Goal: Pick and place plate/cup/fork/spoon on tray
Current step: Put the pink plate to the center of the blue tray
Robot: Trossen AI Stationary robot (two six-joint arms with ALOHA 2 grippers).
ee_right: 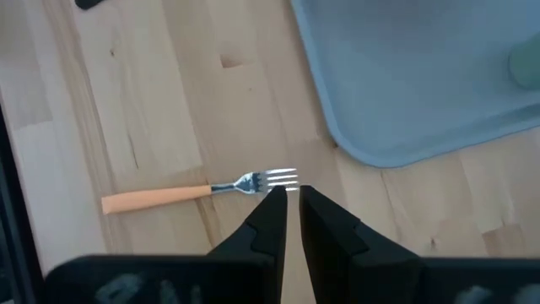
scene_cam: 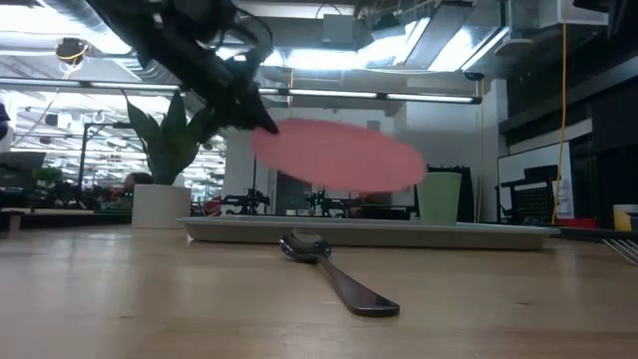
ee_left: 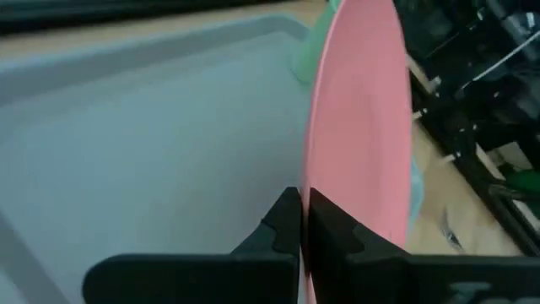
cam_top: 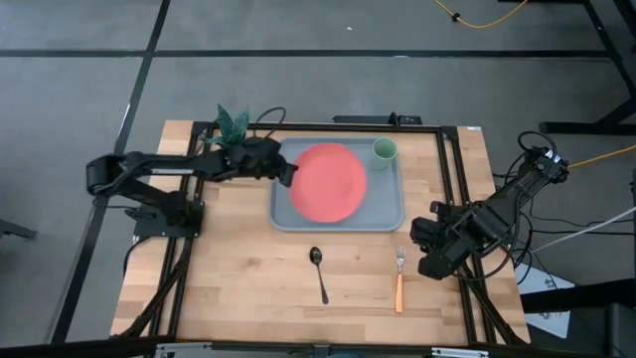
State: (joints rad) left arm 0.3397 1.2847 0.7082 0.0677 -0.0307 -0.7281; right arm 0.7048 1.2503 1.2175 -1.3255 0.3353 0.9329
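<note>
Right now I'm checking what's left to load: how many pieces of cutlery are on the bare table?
2. The spoon lies on the wood in front of the tray; the fork lies to its right, near the right gripper. None seems hidden.

Even bright overhead light (ceiling strips glaring), wrist views soft.
</note>
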